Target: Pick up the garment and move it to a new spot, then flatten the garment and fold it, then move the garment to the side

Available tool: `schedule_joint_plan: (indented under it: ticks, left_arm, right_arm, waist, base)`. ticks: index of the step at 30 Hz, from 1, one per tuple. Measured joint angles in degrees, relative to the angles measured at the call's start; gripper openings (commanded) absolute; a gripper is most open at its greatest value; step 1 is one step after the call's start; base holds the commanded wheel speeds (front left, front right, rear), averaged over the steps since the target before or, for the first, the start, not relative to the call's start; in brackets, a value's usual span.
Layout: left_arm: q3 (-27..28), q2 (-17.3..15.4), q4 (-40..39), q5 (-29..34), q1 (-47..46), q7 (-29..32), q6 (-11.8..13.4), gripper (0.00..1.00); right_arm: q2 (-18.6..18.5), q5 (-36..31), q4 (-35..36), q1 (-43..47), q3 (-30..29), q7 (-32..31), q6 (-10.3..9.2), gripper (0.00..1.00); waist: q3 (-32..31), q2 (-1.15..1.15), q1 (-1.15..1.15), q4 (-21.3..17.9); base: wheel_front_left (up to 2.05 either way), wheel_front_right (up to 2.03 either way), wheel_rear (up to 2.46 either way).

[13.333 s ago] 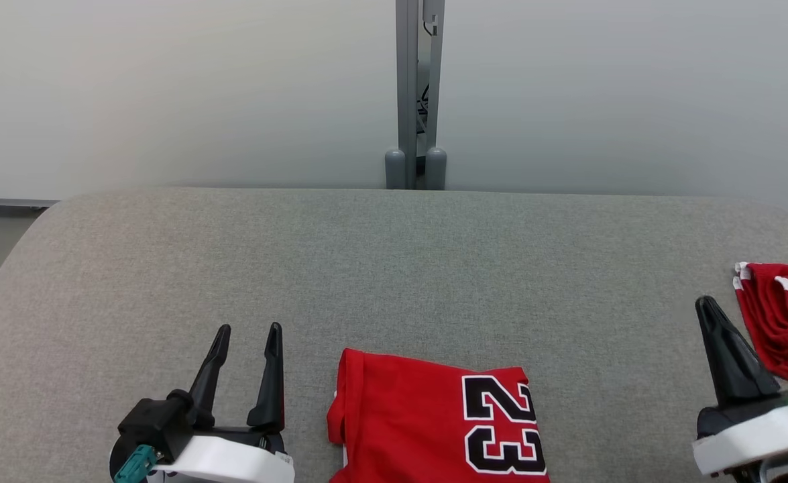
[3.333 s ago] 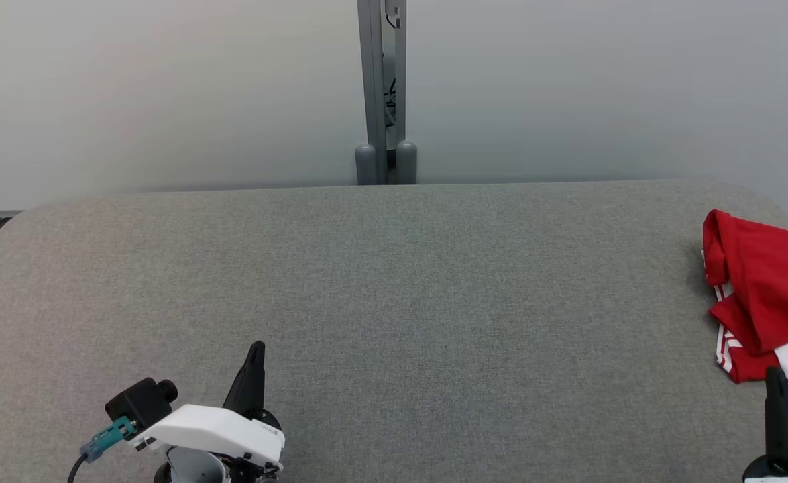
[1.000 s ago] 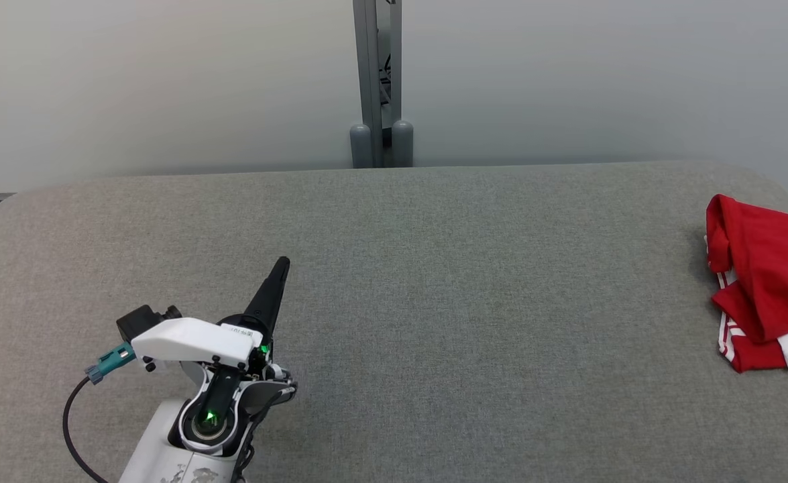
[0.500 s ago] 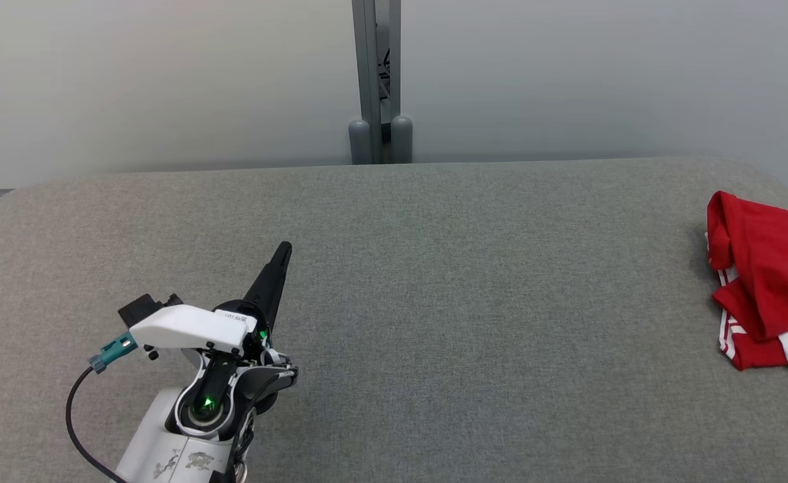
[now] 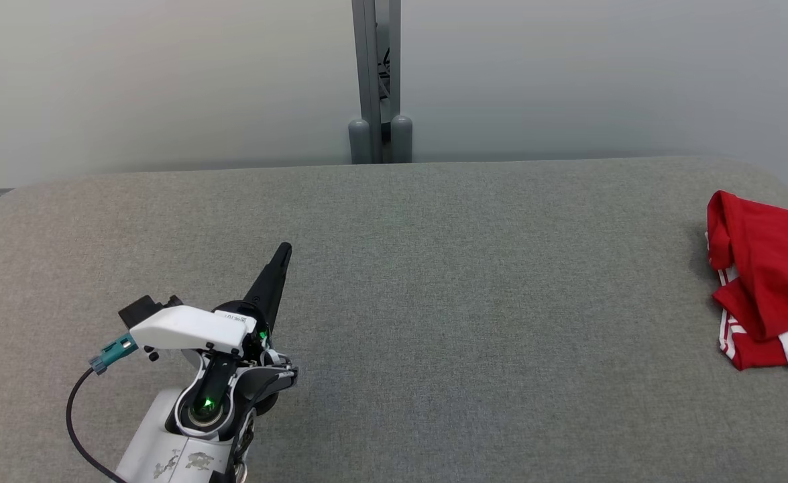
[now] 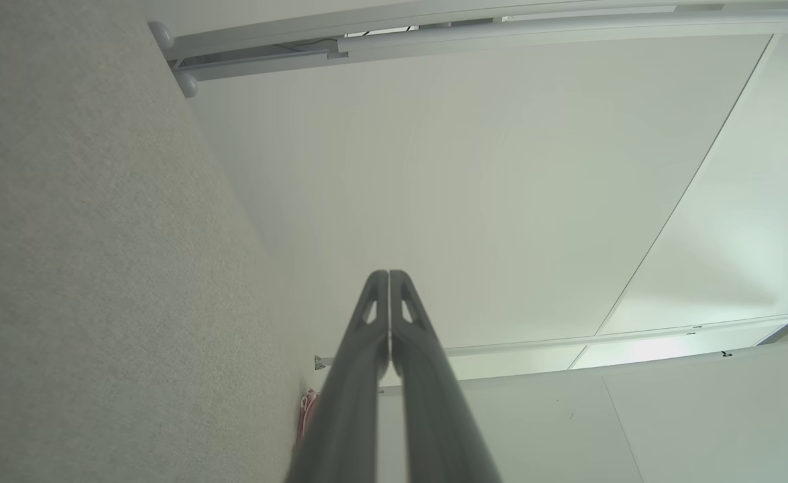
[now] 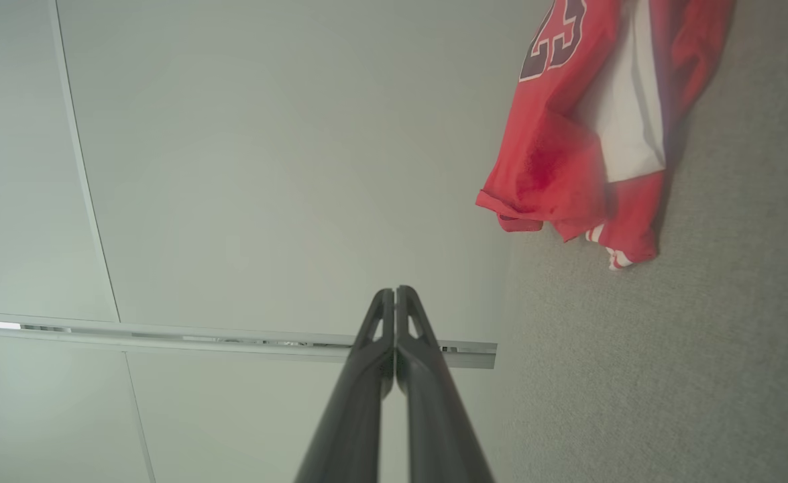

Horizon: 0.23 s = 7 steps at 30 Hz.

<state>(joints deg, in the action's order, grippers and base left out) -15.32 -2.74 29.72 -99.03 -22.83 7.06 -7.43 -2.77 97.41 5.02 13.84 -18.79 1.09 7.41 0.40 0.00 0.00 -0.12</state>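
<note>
Both pairs of my fingers are pressed tight together, holding nothing: the left gripper (image 5: 284, 251) slants over the grey padded table (image 5: 434, 315), and the right gripper (image 7: 394, 293) points along its edge. The red garment (image 5: 762, 282) lies bunched at the table's far right edge, apart from both. I judge it set aside, so I'd park the arms high, clear of its loose hem.

The garment (image 5: 762, 268) is showing soft, matt red cloth. The table (image 5: 434, 302) is wearing a rough grey fabric.

Garment (image 5: 766, 282) at table's (image 5: 434, 302) right edge
</note>
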Motion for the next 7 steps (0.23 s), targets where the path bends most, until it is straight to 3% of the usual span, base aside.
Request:
schedule_joint_plan:
  ticks: [7]
  left_arm:
    - [0.0,0.0,0.0,0.0,0.0,0.0,0.0,0.0]
  right_arm:
    - [0.0,0.0,0.0,0.0,0.0,0.0,0.0,0.0]
  waist:
    - [0.0,0.0,0.0,0.0]
  base:
    - [0.0,0.0,0.0]
